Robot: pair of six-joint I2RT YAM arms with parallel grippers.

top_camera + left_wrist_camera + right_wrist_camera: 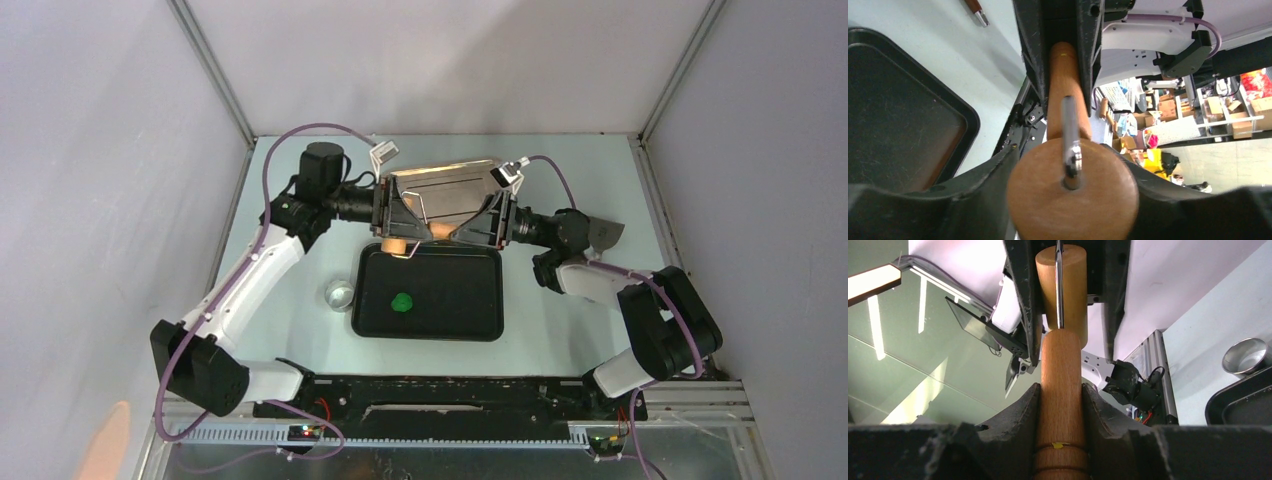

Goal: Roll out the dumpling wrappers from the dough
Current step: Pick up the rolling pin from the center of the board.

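Pale tabletop (530, 320), white walls (420, 60), green dough (401, 301) on tray (470, 320).
My left claw (1073, 200) is open and right claw (1060, 440) grips the roller (1060, 370), lying left-to-right.

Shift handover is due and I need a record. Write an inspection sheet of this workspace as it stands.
Surface: pale table carrying a black tray.
Job's things: green dough lies on the tray as a small lump, not rolled; no wrappers seen; wooden roller held above the tray's far edge.
Clutter: metal cup left of the tray; pen-like item on the table.
Grippers: left gripper open around the roller's head; right gripper shut on its handle.
Cables: purple cable along each arm, none on the tray.
Surroundings: grey walls, metal frame post.
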